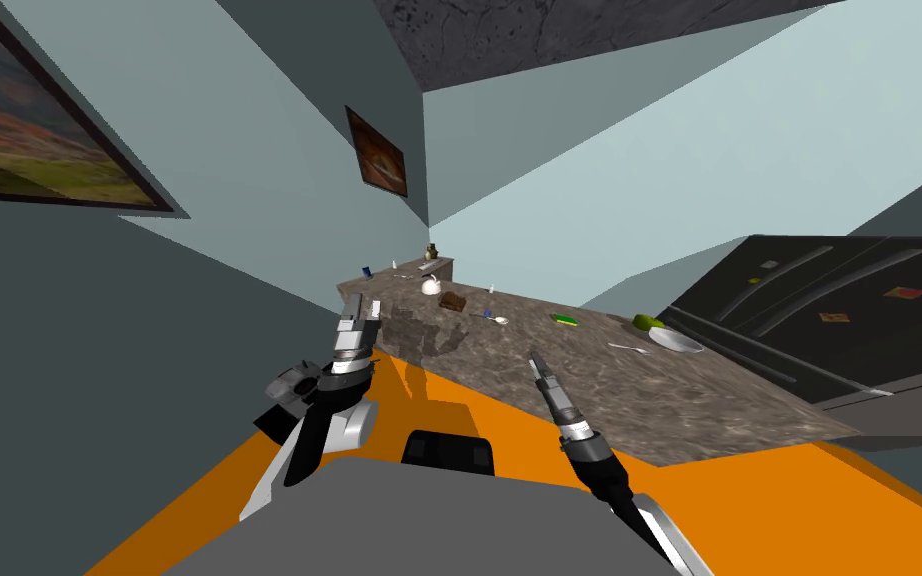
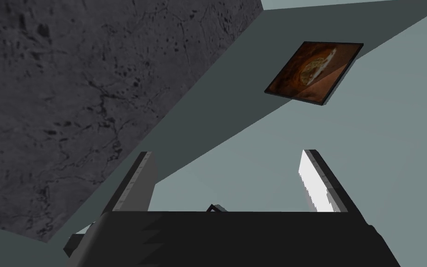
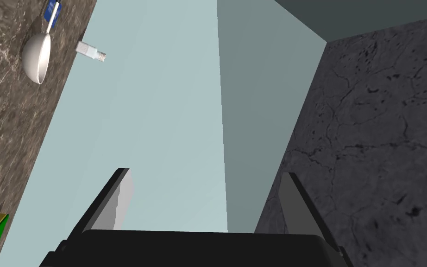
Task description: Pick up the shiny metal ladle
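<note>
The white-bowled ladle [image 3: 36, 56] lies on the table [image 1: 589, 390], well ahead of the right pincer [image 3: 205, 172], whose fingers stand apart. The left pincer [image 2: 226, 155] hangs by the table's edge, likewise apart.

One ladle [image 1: 497, 320], one plate [image 1: 676, 341], two framed pictures [image 1: 377, 152] [image 1: 29, 130].

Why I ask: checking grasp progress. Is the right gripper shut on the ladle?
No: the right wrist view shows the right gripper open and empty, while the ladle lies apart on the countertop.
</note>
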Robot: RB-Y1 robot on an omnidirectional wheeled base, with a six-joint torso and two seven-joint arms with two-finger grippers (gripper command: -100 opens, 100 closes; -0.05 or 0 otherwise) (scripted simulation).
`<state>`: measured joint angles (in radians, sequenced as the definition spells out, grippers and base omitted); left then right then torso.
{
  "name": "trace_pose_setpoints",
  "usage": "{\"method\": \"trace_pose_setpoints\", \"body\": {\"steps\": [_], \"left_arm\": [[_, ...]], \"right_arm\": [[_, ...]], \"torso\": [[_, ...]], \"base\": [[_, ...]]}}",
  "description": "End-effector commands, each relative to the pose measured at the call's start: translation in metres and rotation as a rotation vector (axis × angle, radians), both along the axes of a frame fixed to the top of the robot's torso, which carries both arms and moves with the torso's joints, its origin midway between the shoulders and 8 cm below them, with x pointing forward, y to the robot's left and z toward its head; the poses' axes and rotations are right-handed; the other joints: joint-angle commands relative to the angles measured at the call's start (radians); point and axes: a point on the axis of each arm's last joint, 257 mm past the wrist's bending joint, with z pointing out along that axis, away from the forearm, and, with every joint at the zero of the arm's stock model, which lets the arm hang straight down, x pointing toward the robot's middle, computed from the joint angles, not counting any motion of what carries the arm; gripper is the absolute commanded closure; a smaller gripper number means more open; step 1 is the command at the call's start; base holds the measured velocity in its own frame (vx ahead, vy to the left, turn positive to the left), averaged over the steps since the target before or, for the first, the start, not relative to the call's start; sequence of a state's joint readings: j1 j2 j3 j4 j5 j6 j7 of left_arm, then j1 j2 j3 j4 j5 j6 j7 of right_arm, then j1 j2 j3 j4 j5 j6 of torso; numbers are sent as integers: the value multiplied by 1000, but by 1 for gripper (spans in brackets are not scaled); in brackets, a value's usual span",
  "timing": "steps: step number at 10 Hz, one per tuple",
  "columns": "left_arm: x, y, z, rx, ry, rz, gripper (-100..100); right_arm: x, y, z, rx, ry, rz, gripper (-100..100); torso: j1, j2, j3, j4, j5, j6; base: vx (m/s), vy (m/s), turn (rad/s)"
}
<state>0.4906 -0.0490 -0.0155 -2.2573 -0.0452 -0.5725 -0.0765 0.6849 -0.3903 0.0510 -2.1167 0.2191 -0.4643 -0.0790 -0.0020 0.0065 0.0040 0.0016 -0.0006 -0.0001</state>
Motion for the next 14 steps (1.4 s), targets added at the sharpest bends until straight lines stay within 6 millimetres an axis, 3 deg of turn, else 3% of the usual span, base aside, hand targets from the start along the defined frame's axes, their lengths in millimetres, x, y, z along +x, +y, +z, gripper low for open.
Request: {"method": "trace_pose_setpoints", "body": {"steps": [1,2,3,4,5,6,7,8,9,10,11,14], "left_arm": [[0,0,0,0,0,0,0],[0,0,0,0,0,0,0],[0,0,0,0,0,0,0],[0,0,0,0,0,0,0],[0,0,0,0,0,0,0],[0,0,0,0,0,0,0],[0,0,0,0,0,0,0],[0,0,0,0,0,0,0],[0,0,0,0,0,0,0],[0,0,0,0,0,0,0],[0,0,0,0,0,0,0],[0,0,0,0,0,0,0]], "right_arm": [[-3,2,-8,-30,18,20,-100],[-8,5,-27,-79,54,48,-100],[-9,5,-27,-87,56,54,-100],[-15,6,-47,-135,93,82,-100],[-16,6,-48,-148,96,92,-100],[-22,7,-66,-202,127,126,-100],[-24,4,-70,-215,137,132,-100],[-31,3,-90,-267,171,164,-100],[-33,1,-93,-284,179,175,-100],[-41,-1,-112,-332,210,206,-100],[-43,-4,-115,-356,221,221,-100],[-65,-16,-155,-479,288,305,-100]], "torso": [[0,0,0,0,0,0],[0,-2,-1,0,0,0],[0,-2,-1,0,0,0],[0,-3,-2,-1,0,0],[1,-4,-2,-1,0,0],[0,-5,-3,-1,0,0],[1,-5,-3,-1,0,0],[1,-5,-3,-1,0,0],[2,-6,-3,-1,0,0],[2,-6,-3,-1,0,0],[3,-6,-4,-1,1,0],[3,-7,-4,-2,1,0]], "base": [[-71,-16,48],[-77,-11,145],[-50,-12,56],[-38,-5,106],[-28,-6,81],[-37,6,191],[-30,7,67],[-26,17,153],[-20,15,86],[-19,30,130],[-10,31,128],[-4,38,166]]}}
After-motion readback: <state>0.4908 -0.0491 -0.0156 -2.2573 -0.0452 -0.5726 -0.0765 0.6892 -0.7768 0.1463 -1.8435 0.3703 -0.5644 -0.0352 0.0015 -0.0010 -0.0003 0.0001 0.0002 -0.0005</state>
